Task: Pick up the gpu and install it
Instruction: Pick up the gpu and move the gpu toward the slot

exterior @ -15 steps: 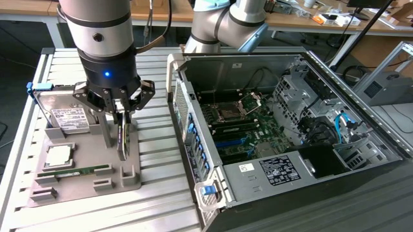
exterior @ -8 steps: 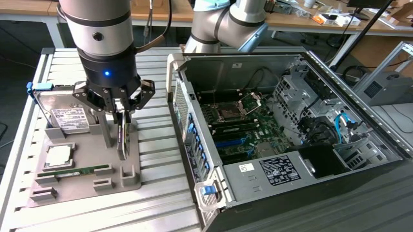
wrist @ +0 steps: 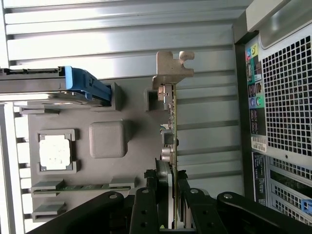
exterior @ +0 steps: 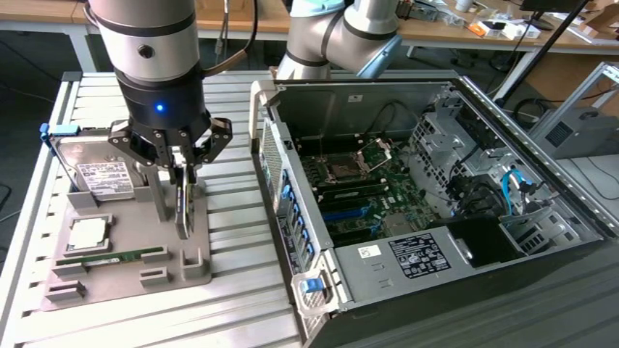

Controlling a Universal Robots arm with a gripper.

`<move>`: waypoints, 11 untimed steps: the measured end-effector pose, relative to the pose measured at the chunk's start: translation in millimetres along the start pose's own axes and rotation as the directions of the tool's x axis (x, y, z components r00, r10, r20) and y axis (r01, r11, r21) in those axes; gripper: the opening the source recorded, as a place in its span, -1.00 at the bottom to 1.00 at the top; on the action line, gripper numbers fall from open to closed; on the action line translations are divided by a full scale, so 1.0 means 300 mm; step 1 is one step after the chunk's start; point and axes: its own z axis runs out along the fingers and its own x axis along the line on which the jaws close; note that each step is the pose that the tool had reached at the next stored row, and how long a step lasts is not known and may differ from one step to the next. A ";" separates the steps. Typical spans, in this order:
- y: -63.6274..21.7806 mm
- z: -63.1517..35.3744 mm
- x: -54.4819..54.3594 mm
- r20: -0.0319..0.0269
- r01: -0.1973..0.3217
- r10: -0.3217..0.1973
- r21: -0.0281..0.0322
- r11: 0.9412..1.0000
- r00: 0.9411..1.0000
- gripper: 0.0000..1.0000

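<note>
I am holding the gpu [exterior: 184, 206] with my gripper [exterior: 182, 168]. My two fingers [wrist: 145, 210] are closed on it, one on each flat side, and they press on its top part. The gpu hangs upright above a gray tray [exterior: 130, 279]. It is over the tray's edge that is closest to the computer case [exterior: 435, 217]. Its low edge looks to be up off the tray. In the wrist view I see the gpu [wrist: 171, 141] run straight out from between my fingers, with its silver bracket [wrist: 173, 66] at the far end, beside a small gray post on the tray. The tray lies on a table [exterior: 232, 312] made of long metal slats. Other parts sit on the tray. A hard drive [exterior: 97, 176] with a white label stands at the tray's far corner, on the exterior view's left, and it has a blue piece [wrist: 85, 85] on its end. A square chip [exterior: 89, 232] lies flat in the middle of the tray, near the edge on the exterior view's left. A thin green memory stick [exterior: 111, 257] lies near the tray's front edge. The computer case is open on top, just beside the tray, and I can see its green board [exterior: 363, 192] inside.
</note>
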 end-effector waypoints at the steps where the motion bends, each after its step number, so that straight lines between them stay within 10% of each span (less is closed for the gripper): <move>1: 0.000 -0.001 0.000 0.000 0.000 0.000 0.000 1.000 1.000 -0.47; 11: 0.001 -0.016 0.000 0.000 0.000 0.000 -0.001 1.000 1.000 -0.47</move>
